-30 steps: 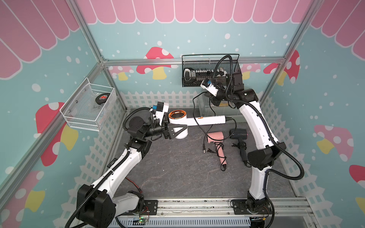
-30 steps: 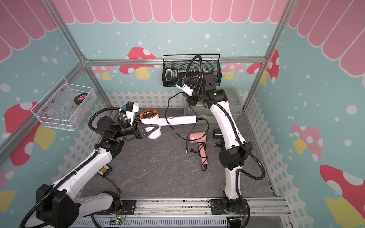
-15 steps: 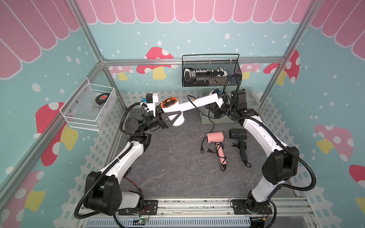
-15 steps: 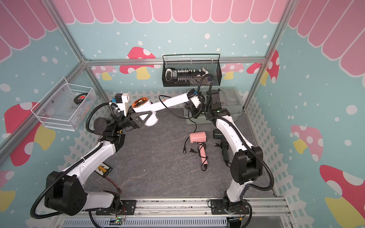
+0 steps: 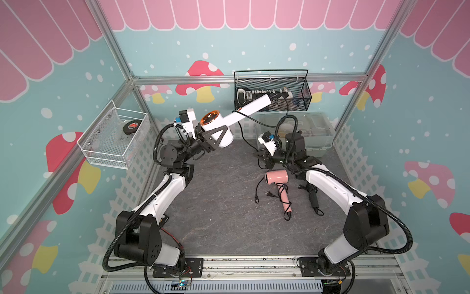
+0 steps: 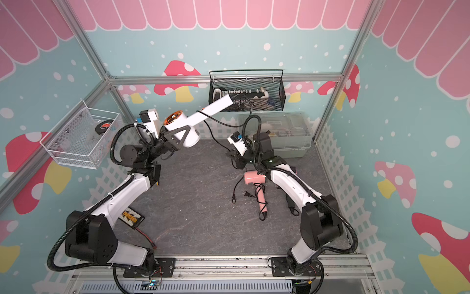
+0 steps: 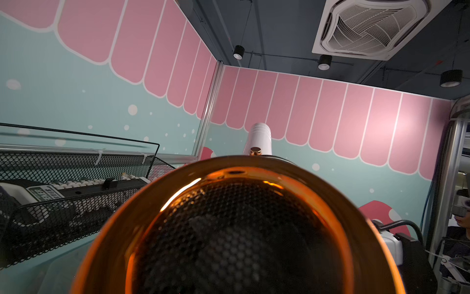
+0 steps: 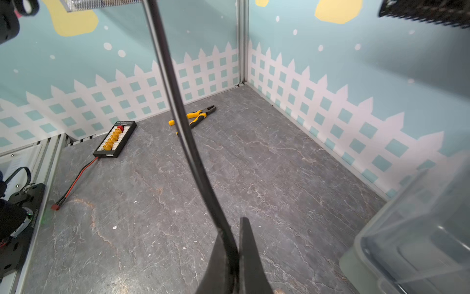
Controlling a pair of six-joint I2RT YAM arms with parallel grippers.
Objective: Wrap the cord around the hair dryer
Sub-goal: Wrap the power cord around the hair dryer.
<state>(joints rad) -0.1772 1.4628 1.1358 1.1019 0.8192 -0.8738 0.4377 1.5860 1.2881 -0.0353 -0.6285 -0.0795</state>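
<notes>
A white hair dryer (image 5: 223,137) with an orange rear ring is held up in the air, its handle (image 5: 251,107) slanting toward the back wall. My left gripper (image 5: 215,136) is shut on its barrel, fingers on either side. In the left wrist view the dryer's rear grille (image 7: 241,229) fills the frame and hides the jaws. The black cord (image 5: 243,135) runs across the handle and down to my right gripper (image 5: 262,159), which is well above the table. There the right gripper (image 8: 232,226) is shut on the cord (image 8: 178,101), which stretches taut away from it.
A pink hair dryer (image 5: 276,177) and a black one (image 5: 311,196) lie on the table by my right arm. A black mesh basket (image 5: 272,91) hangs on the back wall above a clear bin (image 5: 295,129). Pliers (image 8: 195,117) and a connector board (image 8: 114,138) lie at the left.
My left arm has raised the white dryer up and leftward, tilting its handle upward. My right gripper has dropped from beside the mesh basket to a point well above the table, still holding the cord.
</notes>
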